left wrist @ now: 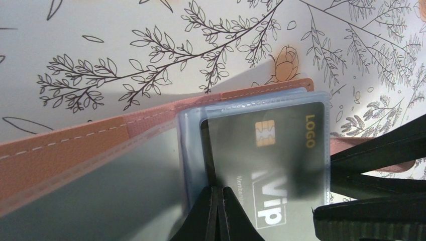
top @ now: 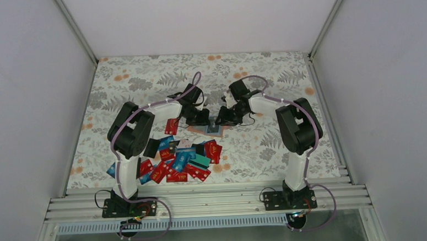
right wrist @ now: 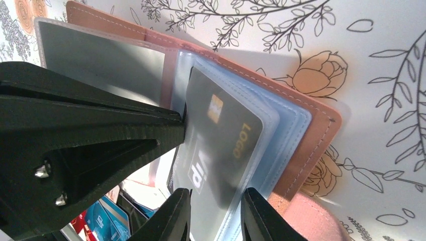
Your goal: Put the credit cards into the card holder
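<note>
As my left claw [left wrist: 218, 195] clamps the black plastic VIP card [left wrist: 281, 150], its long axis points to three o'clock into the salmon-pink leather card holder [left wrist: 65, 155] on the bench [top: 143, 80], whose sleeves [right wrist: 291, 125] my right claw [right wrist: 216, 197] pinches narrowly.

Top view: we find even, soft overhead light, pale walls bright, no glare; faint arm shadows on table [top: 143, 85]; credit cards [top: 175, 164] too small, print unreadable. Left wrist: we note grey shadow band on table above card holder [left wrist: 65, 155], milky sheen over sleeved black card [left wrist: 281, 150], left gripper [left wrist: 217, 201] black, soft-edged. Right wrist: we get right gripper [right wrist: 213, 213] blurred, detail lost in black; table beyond sharp, well lit.
</note>
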Controlling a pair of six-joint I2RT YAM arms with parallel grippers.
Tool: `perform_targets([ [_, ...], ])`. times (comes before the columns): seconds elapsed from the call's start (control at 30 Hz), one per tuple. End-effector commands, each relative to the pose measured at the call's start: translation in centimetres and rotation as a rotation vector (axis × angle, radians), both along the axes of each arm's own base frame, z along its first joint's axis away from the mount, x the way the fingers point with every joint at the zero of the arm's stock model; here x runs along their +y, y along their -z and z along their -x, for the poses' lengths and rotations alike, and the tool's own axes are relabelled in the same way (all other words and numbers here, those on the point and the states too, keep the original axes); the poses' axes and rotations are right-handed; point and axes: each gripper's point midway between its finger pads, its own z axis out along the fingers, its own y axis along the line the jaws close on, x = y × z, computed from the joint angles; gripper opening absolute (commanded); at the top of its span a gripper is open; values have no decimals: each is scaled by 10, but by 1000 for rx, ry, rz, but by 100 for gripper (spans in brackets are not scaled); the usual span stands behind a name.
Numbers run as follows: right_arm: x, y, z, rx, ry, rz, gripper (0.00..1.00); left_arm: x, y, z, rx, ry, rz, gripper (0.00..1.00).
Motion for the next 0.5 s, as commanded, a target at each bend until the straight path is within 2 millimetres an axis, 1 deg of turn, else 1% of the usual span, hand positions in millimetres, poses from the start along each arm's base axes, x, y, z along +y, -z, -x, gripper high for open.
perform_targets([
  [0.0, 6, -13, -6, -41, -11, 14, 28, 6, 28, 15, 56, 6, -60, 2],
  [0.17, 4, -15, -4, -40, -12, 25, 28, 5, 28, 15, 55, 7, -60, 3],
  [0.47, 13, -17, -4, -40, -27, 20, 28, 5, 27, 15, 55, 7, -59, 2],
])
